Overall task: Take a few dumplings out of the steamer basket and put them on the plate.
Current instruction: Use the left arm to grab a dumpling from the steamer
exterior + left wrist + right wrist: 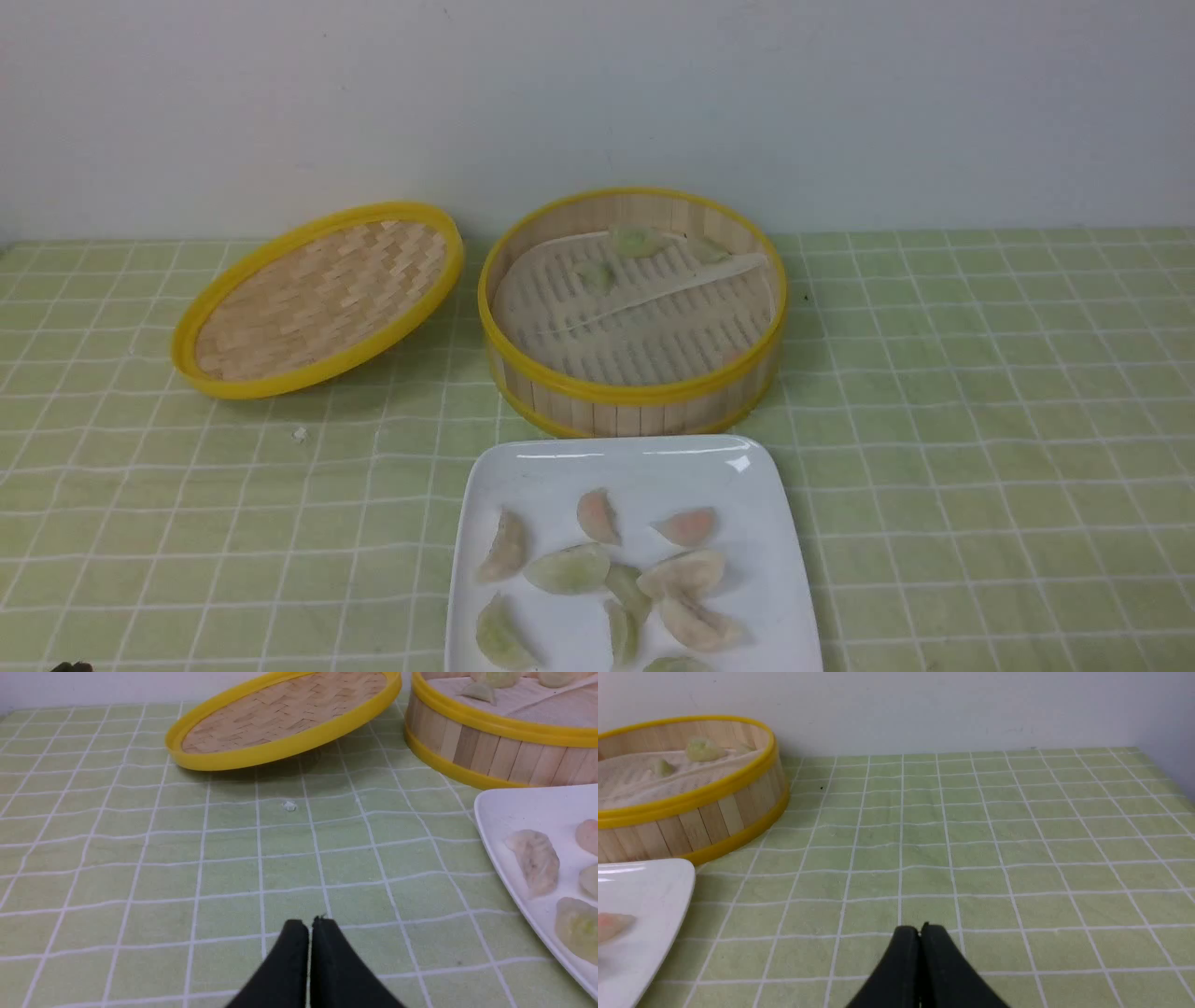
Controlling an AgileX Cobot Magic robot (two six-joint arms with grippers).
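The steamer basket [633, 392] stands at the back centre with a whitish liner and three pale green dumplings [637, 241] near its far wall; it also shows in the left wrist view [486, 756] and the right wrist view [714, 812]. The white square plate [635, 467] lies in front of it and holds several dumplings, green ones [568, 569], pinkish and cream-white. My left gripper [309, 921] is shut and empty over the cloth left of the plate [509, 812]. My right gripper [920, 927] is shut and empty over the cloth right of the plate [658, 882].
The shallow woven lid [322, 299] with a yellow rim leans tilted to the left of the basket. A small white crumb [300, 434] lies on the green checked tablecloth [980, 420]. A white wall runs behind the table.
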